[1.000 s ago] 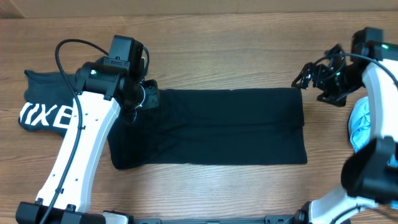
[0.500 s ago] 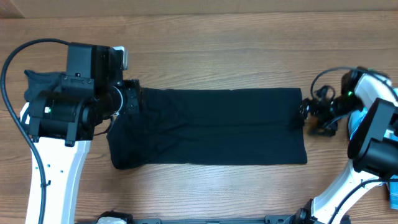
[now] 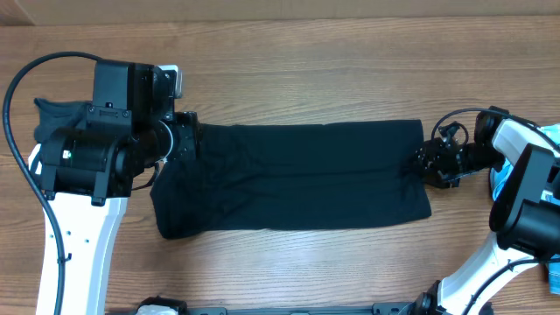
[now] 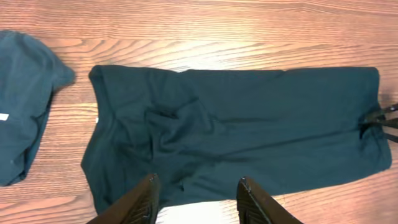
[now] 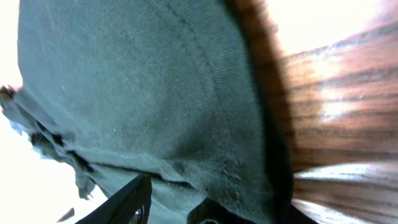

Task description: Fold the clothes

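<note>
A black shirt (image 3: 297,179) lies as a long band across the middle of the wooden table (image 3: 306,52), and its left end is rumpled. The left gripper (image 4: 198,178) hangs above that left end with its fingers parted and nothing between them. The right gripper (image 3: 427,164) sits at the shirt's right edge, touching the cloth; I cannot tell whether it has closed on the hem. A dark top (image 3: 54,114) lies at the far left, and a light blue piece (image 3: 496,185) at the far right.
</note>
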You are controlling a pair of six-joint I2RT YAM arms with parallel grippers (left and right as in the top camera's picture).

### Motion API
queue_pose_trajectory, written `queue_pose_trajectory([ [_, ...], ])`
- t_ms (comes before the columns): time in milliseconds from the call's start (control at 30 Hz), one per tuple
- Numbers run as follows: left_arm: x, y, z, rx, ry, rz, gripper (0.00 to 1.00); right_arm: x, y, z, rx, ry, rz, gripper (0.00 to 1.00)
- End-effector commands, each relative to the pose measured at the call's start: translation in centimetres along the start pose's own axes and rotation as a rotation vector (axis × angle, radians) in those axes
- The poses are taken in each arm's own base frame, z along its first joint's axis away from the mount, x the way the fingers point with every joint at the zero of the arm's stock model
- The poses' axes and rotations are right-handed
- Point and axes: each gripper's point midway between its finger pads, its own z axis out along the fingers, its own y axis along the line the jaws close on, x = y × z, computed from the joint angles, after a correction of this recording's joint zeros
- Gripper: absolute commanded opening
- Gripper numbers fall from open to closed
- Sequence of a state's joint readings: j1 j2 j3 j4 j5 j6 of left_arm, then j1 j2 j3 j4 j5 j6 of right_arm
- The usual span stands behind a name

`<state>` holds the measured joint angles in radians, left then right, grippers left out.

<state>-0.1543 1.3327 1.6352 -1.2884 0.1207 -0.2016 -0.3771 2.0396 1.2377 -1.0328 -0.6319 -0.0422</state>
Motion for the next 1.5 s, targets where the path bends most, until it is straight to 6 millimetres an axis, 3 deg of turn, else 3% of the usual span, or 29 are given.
queue_pose_trajectory([
  [0,-0.4,-0.6,-0.9,0.036,-0.025,0.021,0.44,0.2,-2.8,1.8,0.107,0.025,0.176,0.68],
  [167,-0.4,-0.7,-0.9,0.040,-0.025,0.022,0.43,0.2,-3.2,1.8,0.134,0.006,0.413,0.65],
  [267,-0.2,-0.8,-0.9,0.049,-0.017,0.021,0.41,-0.2,-3.4,2.0,0.160,-0.008,0.353,0.52],
  [367,-0.2,-0.9,-0.9,0.057,-0.015,0.021,0.41,-0.1,-3.9,2.2,0.221,-0.003,0.230,0.51],
  [433,-0.2,-0.9,-0.9,0.057,-0.014,0.021,0.41,-0.2,-4.2,2.2,0.248,-0.007,0.211,0.42],
  [533,0.0,-0.9,-0.9,0.056,-0.008,0.020,0.40,-0.5,-4.2,2.2,0.250,-0.015,0.176,0.18],
  [633,0.2,-0.9,-1.0,0.055,-0.002,0.019,0.40,-0.9,-4.1,2.1,0.247,-0.023,0.112,0.06],
  [700,0.2,-0.9,-1.0,0.055,-0.004,0.020,0.39,-1.0,-3.9,1.9,0.246,-0.027,0.081,0.04],
  [800,0.1,-0.9,-1.0,0.055,-0.006,0.020,0.39,-1.2,-2.8,0.5,0.242,-0.068,0.046,0.04],
  [833,0.1,-0.9,-1.0,0.055,-0.006,0.020,0.40,-1.4,-2.2,-0.9,0.256,-0.112,0.025,0.04],
  [933,-0.1,-0.9,-1.2,0.056,-0.014,0.021,0.39,-1.4,-3.3,-5.4,0.452,-0.257,0.117,0.04],
  [1033,-0.8,-1.2,-2.0,0.062,-0.045,0.025,0.41,-1.5,-1.9,-8.9,0.487,-0.380,0.074,0.04],
  [1133,-1.9,-1.6,-3.4,0.070,-0.095,0.033,0.42,-1.3,-0.6,-10.2,0.477,-0.428,0.041,0.04],
  [1267,-2.6,-1.8,-4.3,0.074,-0.127,0.038,0.43,-0.3,0.7,-9.1,0.475,-0.386,0.004,0.04],
  [1467,-2.6,-1.8,-4.3,0.074,-0.129,0.038,0.43,2.5,5.8,-4.3,0.495,-0.273,-0.176,0.04],
])
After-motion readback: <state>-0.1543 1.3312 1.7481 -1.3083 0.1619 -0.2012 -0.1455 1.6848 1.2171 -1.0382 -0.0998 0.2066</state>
